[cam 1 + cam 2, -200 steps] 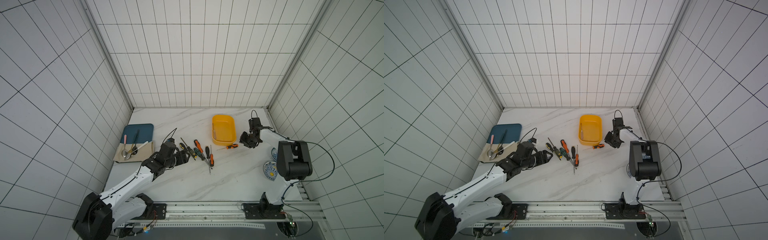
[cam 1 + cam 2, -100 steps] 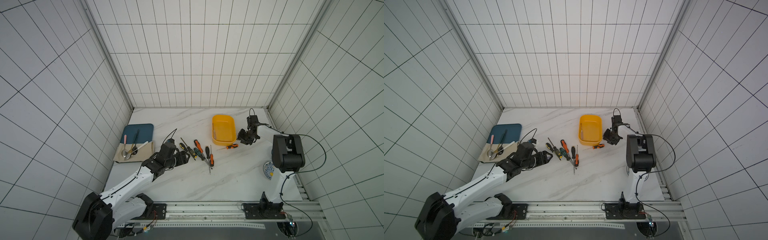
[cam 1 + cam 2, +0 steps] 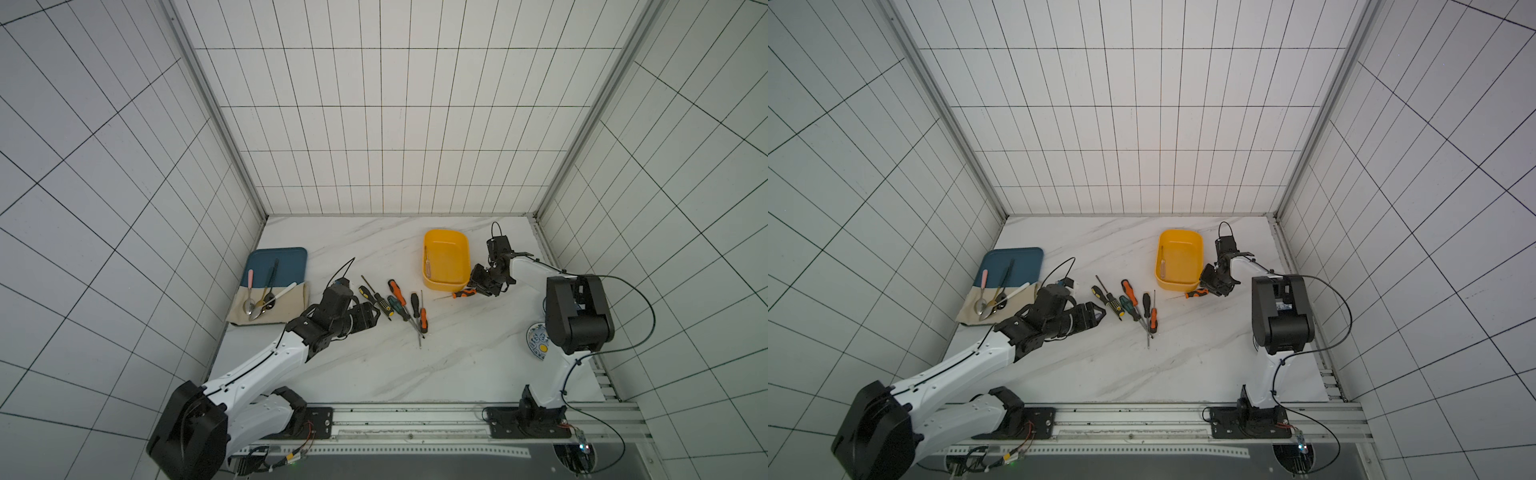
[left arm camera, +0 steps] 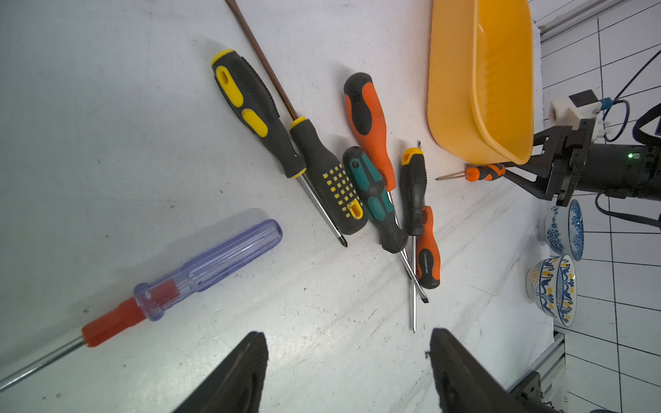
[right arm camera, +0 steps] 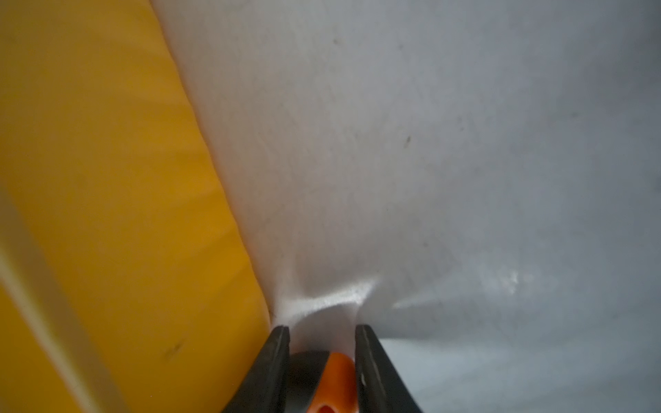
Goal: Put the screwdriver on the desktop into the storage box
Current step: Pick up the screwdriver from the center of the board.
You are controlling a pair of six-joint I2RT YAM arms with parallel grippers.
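The small orange-and-black screwdriver (image 3: pixel 464 294) (image 3: pixel 1197 293) sits with its handle end between the fingers of the right claw (image 3: pixel 478 286) (image 3: pixel 1209 286). The wrist camera shows the two dark jaws clenched on that handle (image 5: pixel 334 379), and the thin metal shaft pokes out away from the claw. It is down low at the table (image 3: pixel 478 357). I cannot tell whether it rests on the surface or hangs just clear of it.

Just beside the right claw (image 5: pixel 322 332) stands the yellow box (image 3: pixel 446 257) (image 3: pixel 1181 259) (image 5: pixel 107 214), its nearest corner almost touching the fingers. Inside it a slim screwdriver (image 3: pixel 427 264) lies along the wall farthest from that claw.

Between the two claws lies a loose pile of larger screwdrivers (image 3: pixel 399 305) (image 3: pixel 1133 305) (image 4: pixel 372 200), with yellow, orange and teal handles, some crossing one another. They are much nearer the left claw (image 3: pixel 372 318) (image 3: pixel 1098 316), which is released: its jaws stand wide apart with nothing between them (image 4: pixel 348 343), and its tips point at the pile. One more screwdriver with a clear purple handle (image 4: pixel 214 261) lies alone close to this claw.

Behind the left claw a blue tray (image 3: pixel 286 259) and a beige cloth (image 3: pixel 291 307) hold a few spoons (image 3: pixel 255 305). Past the right arm, blue-patterned bowls (image 4: pixel 552 286) stand at the table's edge.
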